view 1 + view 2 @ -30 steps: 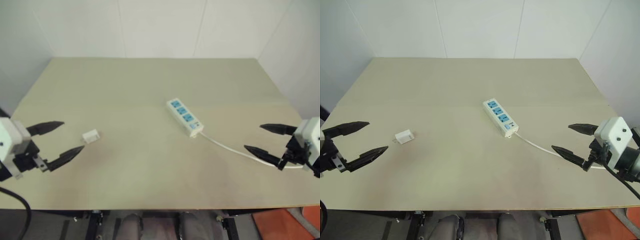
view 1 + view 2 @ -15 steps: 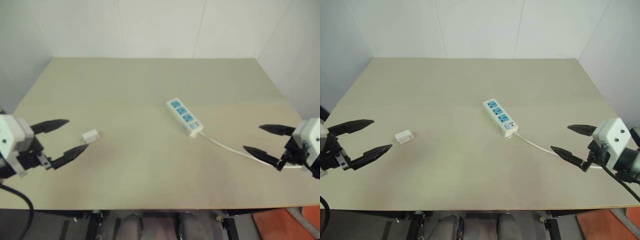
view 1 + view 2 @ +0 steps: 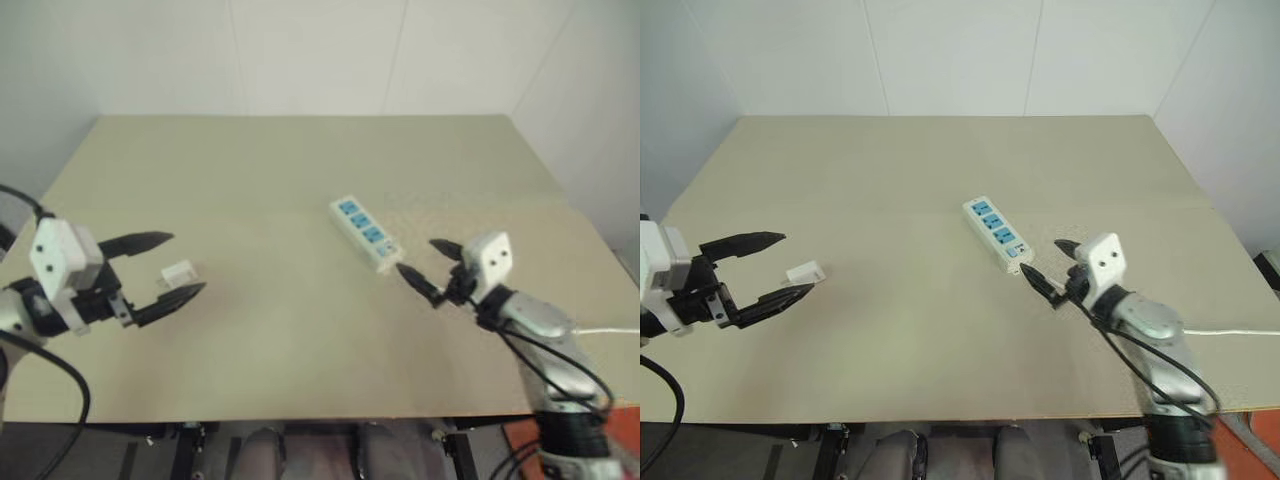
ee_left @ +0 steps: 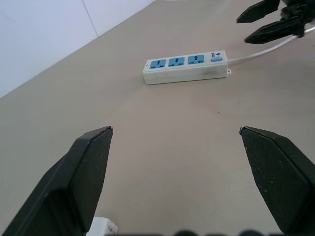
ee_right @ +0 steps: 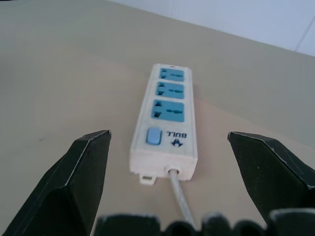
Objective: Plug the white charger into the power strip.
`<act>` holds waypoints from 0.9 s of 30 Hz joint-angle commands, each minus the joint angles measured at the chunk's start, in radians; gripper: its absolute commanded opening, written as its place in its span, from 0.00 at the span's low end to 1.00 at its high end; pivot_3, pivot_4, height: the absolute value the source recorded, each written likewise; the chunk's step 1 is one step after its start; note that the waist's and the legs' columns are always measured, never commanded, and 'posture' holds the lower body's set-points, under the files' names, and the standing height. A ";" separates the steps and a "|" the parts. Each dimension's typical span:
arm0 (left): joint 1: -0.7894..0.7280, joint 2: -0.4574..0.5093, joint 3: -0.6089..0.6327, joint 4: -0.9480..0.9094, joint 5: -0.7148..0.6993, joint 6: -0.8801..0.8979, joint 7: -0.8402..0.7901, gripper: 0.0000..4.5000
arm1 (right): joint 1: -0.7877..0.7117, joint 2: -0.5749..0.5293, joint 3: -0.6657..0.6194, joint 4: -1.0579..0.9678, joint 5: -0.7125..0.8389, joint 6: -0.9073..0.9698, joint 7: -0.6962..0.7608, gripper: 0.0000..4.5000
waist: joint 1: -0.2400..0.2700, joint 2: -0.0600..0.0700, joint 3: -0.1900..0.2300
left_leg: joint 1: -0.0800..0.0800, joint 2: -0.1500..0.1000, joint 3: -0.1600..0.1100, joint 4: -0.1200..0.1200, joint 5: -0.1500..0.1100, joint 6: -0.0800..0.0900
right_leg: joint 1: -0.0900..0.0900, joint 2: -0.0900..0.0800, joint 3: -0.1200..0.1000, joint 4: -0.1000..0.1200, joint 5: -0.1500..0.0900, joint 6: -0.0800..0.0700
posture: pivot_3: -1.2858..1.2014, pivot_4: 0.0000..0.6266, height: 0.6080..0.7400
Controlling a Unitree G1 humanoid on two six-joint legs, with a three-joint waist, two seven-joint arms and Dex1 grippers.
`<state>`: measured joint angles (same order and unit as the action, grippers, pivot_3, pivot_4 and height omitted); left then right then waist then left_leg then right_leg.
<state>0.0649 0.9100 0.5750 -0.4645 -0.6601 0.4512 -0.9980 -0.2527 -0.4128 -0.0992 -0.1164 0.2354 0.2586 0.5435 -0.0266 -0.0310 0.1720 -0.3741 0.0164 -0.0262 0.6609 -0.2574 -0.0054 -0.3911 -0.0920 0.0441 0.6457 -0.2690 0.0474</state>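
Observation:
The white charger (image 3: 179,272) lies on the left part of the tan table (image 3: 300,150). My left gripper (image 3: 187,263) is open; in the head views the charger shows between its two spread fingers, and I see no contact. In the left wrist view the charger (image 4: 101,228) peeks out low beside one finger. The power strip (image 3: 366,234) lies slantwise at mid table, blue sockets up. My right gripper (image 3: 416,256) is open just short of the strip's switch end, pointing along the power strip (image 5: 166,119), empty.
The strip's thin white cable (image 3: 1230,332) runs under my right arm toward the table's right edge. White walls close off the far and right sides. Bare tabletop lies between the charger and the strip.
My right gripper has swung in from the right edge up to the strip's switch end. My left gripper has crept toward the charger, which now shows between its fingers.

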 commanded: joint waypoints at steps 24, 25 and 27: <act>0.040 -0.021 0.018 0.051 0.029 -0.112 -0.052 1.00 | -0.226 0.170 0.108 0.396 -0.127 -0.237 -0.043 0.99 | -0.019 0.000 0.000 | -0.003 0.001 0.000 0.000 0.000 0.000 | -0.004 0.000 0.000 0.002 0.000 0.000 | 0.52 0.24 1.00; 0.040 -0.022 0.017 0.052 0.030 -0.113 -0.053 1.00 | -0.227 0.173 0.109 0.402 -0.129 -0.239 -0.045 0.99 | -0.019 0.001 0.000 | -0.003 0.001 0.000 0.000 0.000 0.000 | -0.005 0.000 0.000 0.002 0.000 0.000 | 0.52 0.24 1.00; 0.041 -0.021 0.016 0.056 0.032 -0.116 -0.055 1.00 | -0.230 0.179 0.111 0.416 -0.133 -0.245 -0.051 0.99 | -0.019 0.001 0.000 | -0.005 0.001 0.000 0.000 0.000 0.000 | -0.006 0.000 0.000 0.002 0.000 0.000 | 0.52 0.24 1.00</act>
<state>0.1058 0.8890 0.5654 -0.4027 -0.6286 0.3642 -1.0475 -0.4653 -0.2404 0.0095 0.2988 0.1002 0.0246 0.4969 -0.0454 -0.0305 0.1721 -0.3788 0.0174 -0.0264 0.6608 -0.2573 -0.0056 -0.3978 -0.0917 0.0442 0.6481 -0.2688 0.0470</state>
